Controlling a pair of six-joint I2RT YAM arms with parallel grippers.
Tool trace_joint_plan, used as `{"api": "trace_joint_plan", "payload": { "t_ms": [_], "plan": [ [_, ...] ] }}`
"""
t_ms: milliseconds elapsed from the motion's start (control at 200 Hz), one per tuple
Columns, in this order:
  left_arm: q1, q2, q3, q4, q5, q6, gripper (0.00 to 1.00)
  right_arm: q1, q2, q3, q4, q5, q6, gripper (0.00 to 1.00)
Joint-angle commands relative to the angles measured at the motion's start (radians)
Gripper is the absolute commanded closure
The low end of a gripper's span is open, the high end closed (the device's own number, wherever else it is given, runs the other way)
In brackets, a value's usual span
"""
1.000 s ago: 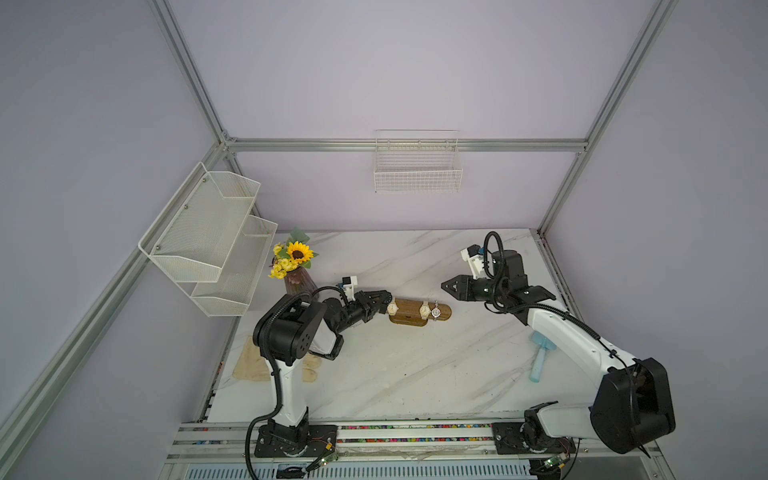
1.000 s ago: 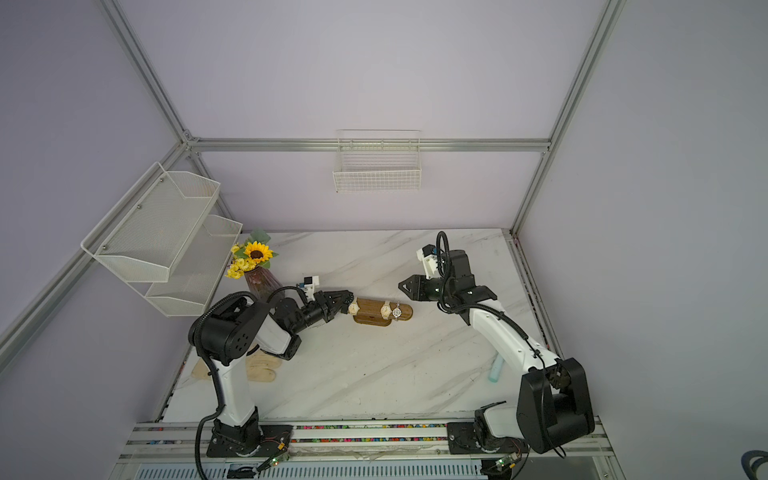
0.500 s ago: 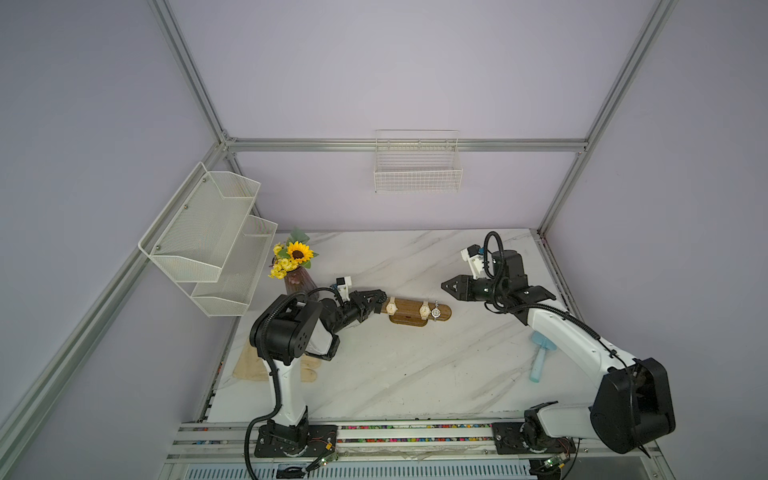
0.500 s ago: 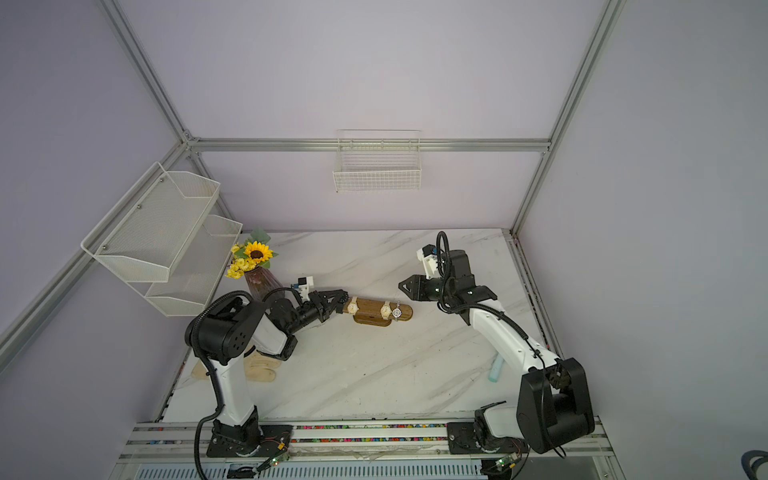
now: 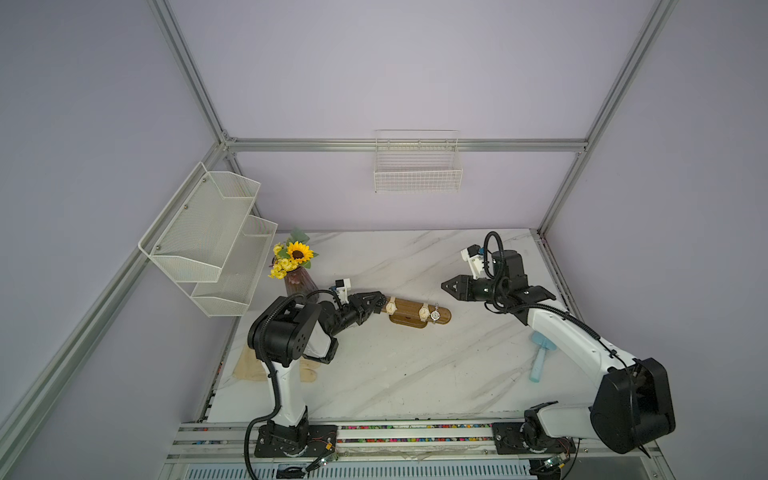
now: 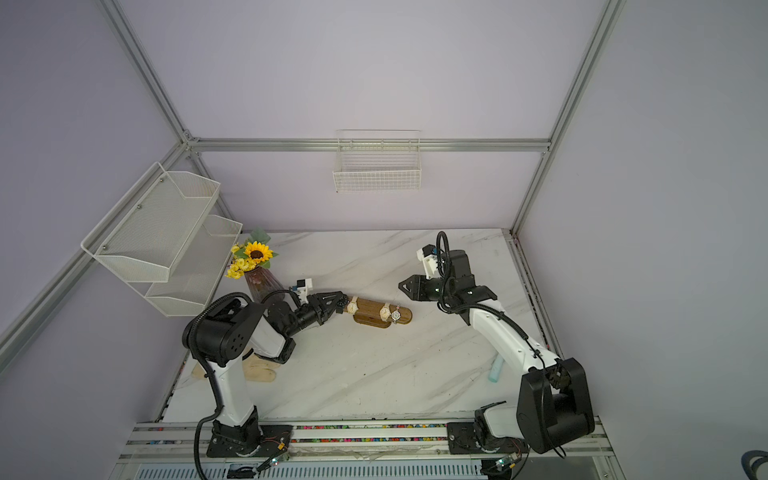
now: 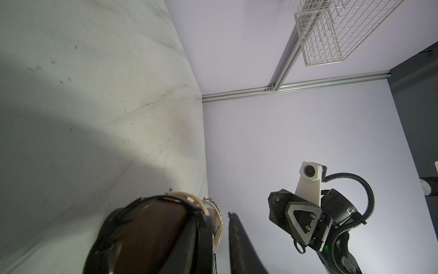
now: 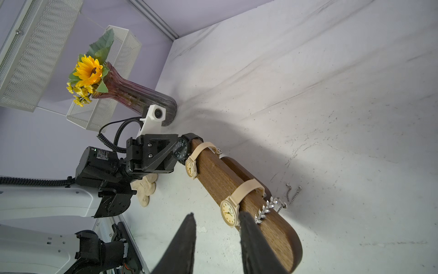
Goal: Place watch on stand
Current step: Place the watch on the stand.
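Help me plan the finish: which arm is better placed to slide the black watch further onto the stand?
Left: the left gripper is at the black watch on the stand's end; the right gripper hangs apart, off the opposite end.

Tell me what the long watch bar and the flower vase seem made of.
The stand: likely wood, brown with visible grain, smooth satin finish. The vase: tinted glass or plastic, purplish, ribbed, glossy and partly see-through; which, I cannot tell.
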Motion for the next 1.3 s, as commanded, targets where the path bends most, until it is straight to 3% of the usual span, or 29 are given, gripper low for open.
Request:
{"api": "trace_joint_plan", "payload": {
  "t_ms": [0, 75, 160, 440, 605, 705, 1295],
  "plan": [
    [0.008, -0.033, -0.008, 0.025, 0.023, -0.003, 0.65, -0.004, -0.001, 0.001, -0.01, -0.001, -0.008, 0.65],
    [0.008, -0.03, -0.002, 0.024, 0.034, -0.02, 0.51, -0.005, -0.005, -0.003, -0.01, -0.001, -0.008, 0.65],
    [0.009, -0.046, -0.005, 0.017, 0.041, -0.022, 0.46, -0.004, -0.009, -0.008, -0.01, -0.001, -0.008, 0.65],
    [0.029, -0.18, -0.001, -0.231, 0.046, 0.097, 0.48, -0.004, -0.012, -0.013, -0.007, -0.004, -0.009, 0.65],
    [0.034, -0.345, 0.049, -0.645, 0.02, 0.292, 0.46, -0.005, -0.009, -0.012, -0.006, -0.003, -0.012, 0.65],
    [0.034, -0.406, 0.068, -0.8, -0.003, 0.365, 0.45, -0.004, -0.008, -0.013, -0.002, -0.005, -0.012, 0.65],
    [0.038, -0.509, 0.105, -1.073, -0.035, 0.499, 0.45, -0.004, -0.011, -0.016, -0.004, 0.005, -0.012, 0.65]
  ]
}}
